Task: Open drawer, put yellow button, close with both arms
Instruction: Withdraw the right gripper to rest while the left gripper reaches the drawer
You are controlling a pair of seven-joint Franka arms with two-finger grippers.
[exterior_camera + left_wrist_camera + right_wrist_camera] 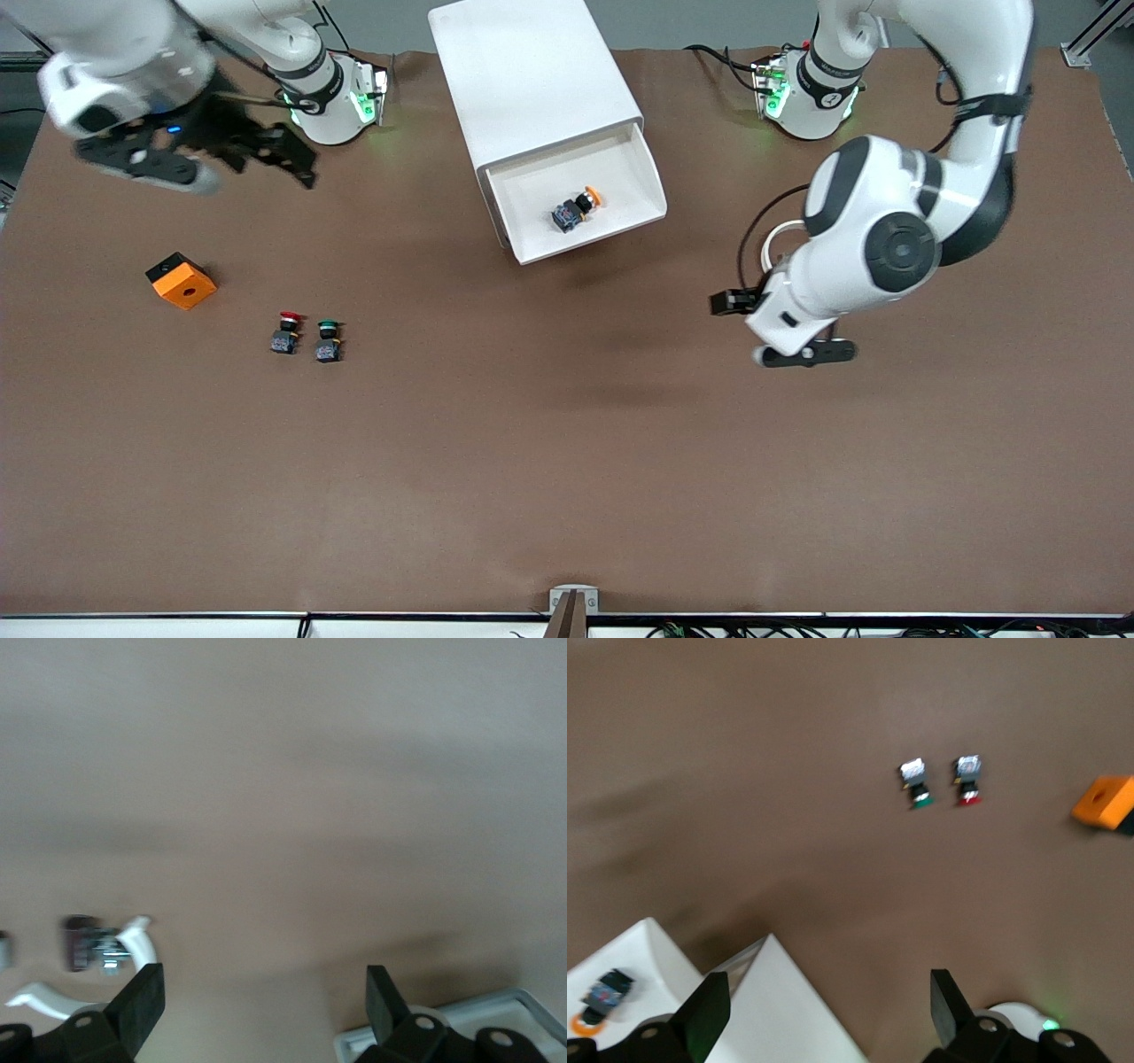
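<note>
I see a brown table (567, 461) from above, with a white cabinet (532, 71) standing between the two arm bases. Its top drawer (620, 173) is pulled open toward the front camera, and the yellow button (578, 209) lies on its side inside the tray, cap pointing toward the left arm's end.

My left gripper (802, 353) hangs over bare table, toward the left arm's end and nearer the camera than the drawer. Its jaws are apart and hold nothing; its wrist view shows both black fingers (142, 1001) spread wide over the tabletop.

My right gripper (208, 151) is up in the air near its own base, over the right arm's end of the table. Its jaws are also apart and empty.

A red button (285, 333) and a green button (328, 341) lie just beside each other on the table. An orange block (182, 282) sits near them, farther toward the right arm's end.
</note>
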